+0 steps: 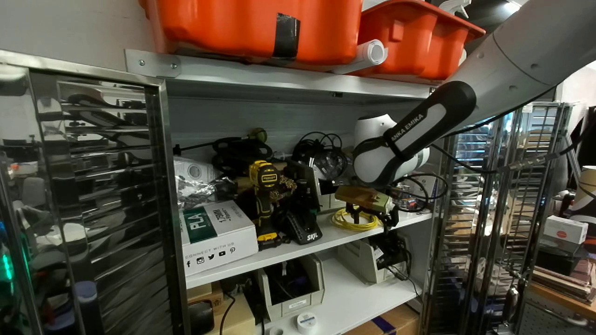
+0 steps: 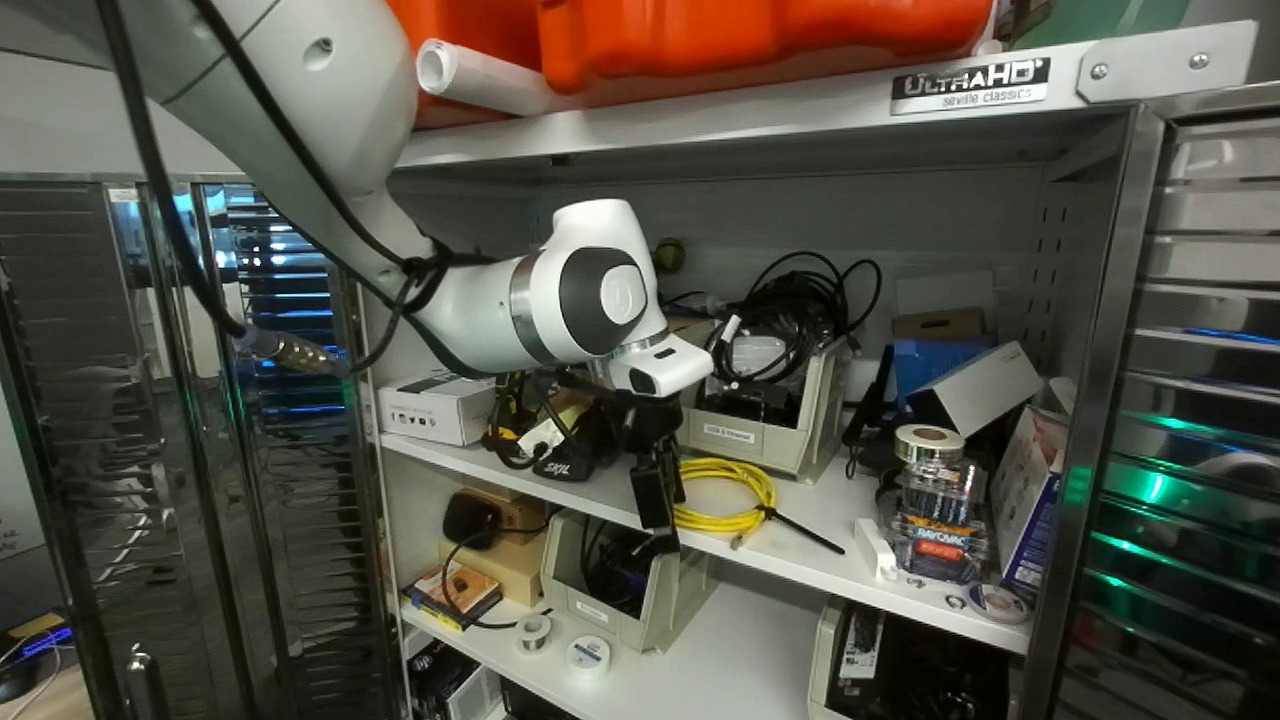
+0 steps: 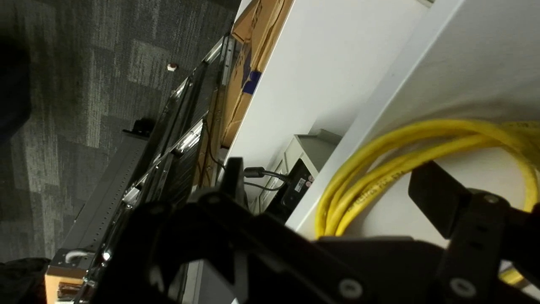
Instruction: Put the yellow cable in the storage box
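The yellow cable (image 1: 342, 221) is a loose coil lying flat near the front edge of the middle shelf. In an exterior view the coil (image 2: 745, 522) has a black tie with a loose tail. My gripper (image 3: 335, 190) is open and low over the coil. In the wrist view the cable (image 3: 422, 134) passes between its fingers, one over the coil's inside and one beyond the shelf edge. Contact cannot be told. The gripper also shows in both exterior views (image 1: 373, 220) (image 2: 662, 508). A grey storage bin (image 2: 785, 458), full of black cables, stands behind the coil; its label seems to read "USB & Ethernet".
Other grey bins (image 1: 309, 299) (image 1: 356, 260) stand on the lower shelf. A yellow drill (image 1: 264, 197) and a white PLA box (image 1: 219, 232) stand beside the coil. Battery packs (image 2: 938, 535) lie on its far side. The upper shelf (image 2: 760, 120) hangs above the arm.
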You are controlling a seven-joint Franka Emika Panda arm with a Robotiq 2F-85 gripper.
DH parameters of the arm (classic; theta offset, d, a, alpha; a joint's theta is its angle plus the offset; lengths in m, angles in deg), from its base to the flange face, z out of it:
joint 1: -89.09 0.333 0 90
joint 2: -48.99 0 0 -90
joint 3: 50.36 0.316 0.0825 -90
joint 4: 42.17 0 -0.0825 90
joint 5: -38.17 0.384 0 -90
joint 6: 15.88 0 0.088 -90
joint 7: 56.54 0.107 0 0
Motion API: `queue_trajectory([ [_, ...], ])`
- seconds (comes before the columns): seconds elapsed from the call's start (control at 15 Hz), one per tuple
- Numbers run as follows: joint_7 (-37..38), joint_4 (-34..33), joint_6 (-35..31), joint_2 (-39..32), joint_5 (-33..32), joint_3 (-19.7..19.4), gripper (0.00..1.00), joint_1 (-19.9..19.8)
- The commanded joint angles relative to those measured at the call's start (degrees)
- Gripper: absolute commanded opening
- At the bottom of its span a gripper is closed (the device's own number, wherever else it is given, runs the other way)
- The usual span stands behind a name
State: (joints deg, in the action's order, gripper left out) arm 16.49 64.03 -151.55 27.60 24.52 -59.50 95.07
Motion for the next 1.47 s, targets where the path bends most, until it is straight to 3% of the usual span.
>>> queue_trajectory([
  [0.0,-0.4,-2.1,-1.5,-1.1,-2.1,-0.2,1.0,-0.1],
  [0.07,-0.4,-2.1,-1.7,-1.1,-2.4,-0.3,0.99,-0.1],
  [0.2,-0.7,-2.1,-1.6,-1.2,-2.4,-0.1,0.74,-0.1],
  [0.27,-0.9,-2.1,-1.4,-1.2,-2.4,-0.1,0.71,-0.2],
  [0.73,-1.7,-2.3,-1.1,-1.7,-3.0,-0.1,0.16,0.0],
  [1.0,-2.9,-1.7,-1.5,-1.6,-2.6,0.2,0.07,-0.4],
  [1.07,-3.1,-1.4,-1.5,-1.3,-2.8,0.2,0.1,-0.4],
  [1.4,-2.0,2.1,-1.3,2.3,-7.4,-0.8,0.08,1.5],
])
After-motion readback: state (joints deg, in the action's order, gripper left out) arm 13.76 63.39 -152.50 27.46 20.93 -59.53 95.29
